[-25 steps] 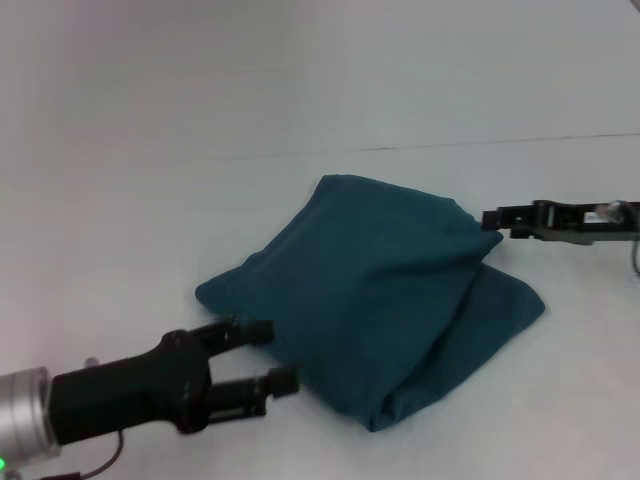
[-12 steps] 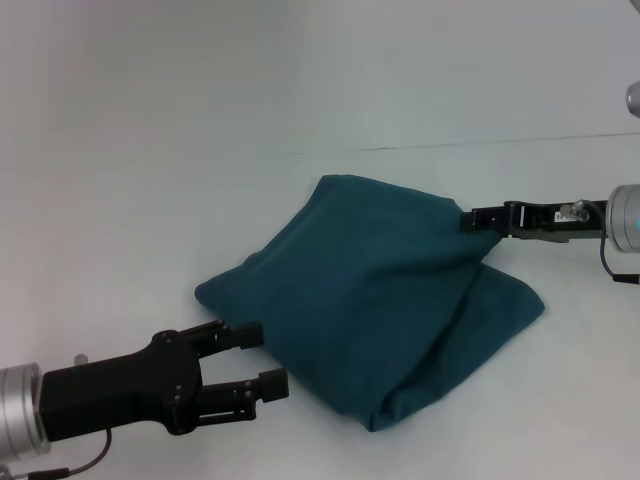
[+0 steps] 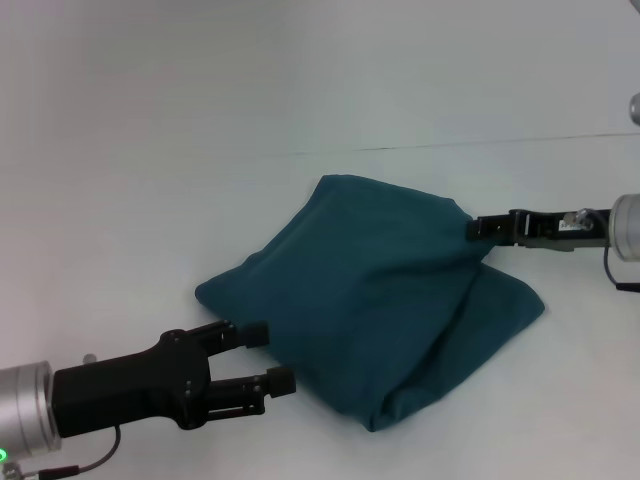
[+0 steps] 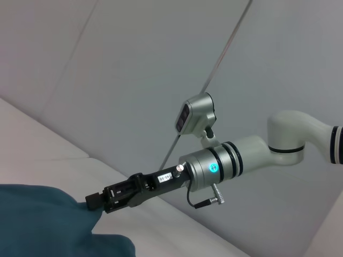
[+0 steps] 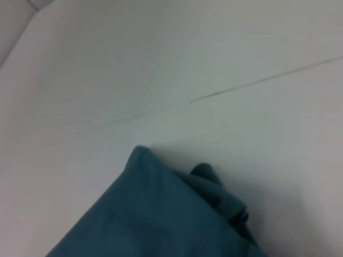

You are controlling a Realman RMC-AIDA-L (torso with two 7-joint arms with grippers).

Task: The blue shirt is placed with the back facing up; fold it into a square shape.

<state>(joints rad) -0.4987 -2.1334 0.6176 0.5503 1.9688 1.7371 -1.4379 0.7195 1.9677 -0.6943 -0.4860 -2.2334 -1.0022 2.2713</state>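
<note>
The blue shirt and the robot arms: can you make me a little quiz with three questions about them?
1. True or false: the dark teal-blue soft cotton shirt lies spread out flat with both sleeves showing.
2. Which pincer is at the shirt's far right corner? A) the left pincer B) the right pincer
3. Fill in: the left pincer has its fingers ____, close to the shirt's near left edge.

Key:
1. False. It is a folded bundle on the white table, with no sleeves showing.
2. B. The right pincer is at that corner; the left wrist view shows it there too.
3. Open, with nothing between them.
</note>
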